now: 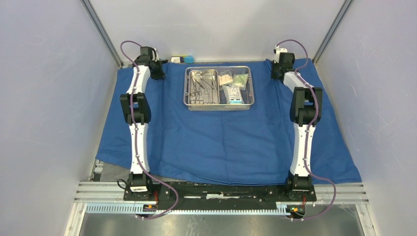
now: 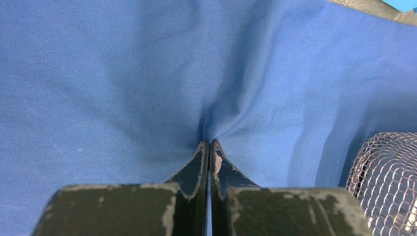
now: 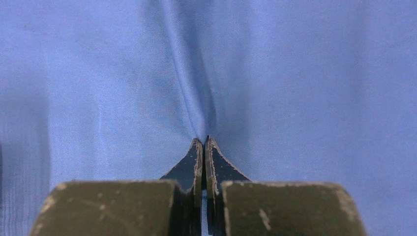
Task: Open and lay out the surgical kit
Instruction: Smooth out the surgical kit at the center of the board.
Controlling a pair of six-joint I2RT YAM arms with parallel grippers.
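The large blue cloth wrap (image 1: 221,142) lies spread flat over the table. On its far middle stands the steel mesh tray (image 1: 219,106). Its inner pan (image 1: 203,72) holds slim metal instruments (image 1: 201,92), and three small packets (image 1: 233,93) lie beside the pan. My left gripper (image 1: 158,73) is down at the cloth's far left, left of the tray. In the left wrist view it (image 2: 210,142) is shut on a pinched fold of blue cloth (image 2: 147,73), with the mesh tray (image 2: 388,182) at the right. My right gripper (image 1: 276,73) is at the far right, likewise shut (image 3: 203,139) on a cloth fold (image 3: 192,93).
A small blue and white object (image 1: 183,59) lies behind the cloth at the back left. Pale walls with metal corner posts (image 1: 101,32) enclose the table on three sides. The arms' base rail (image 1: 221,189) runs along the near edge, where the cloth's front hem ends.
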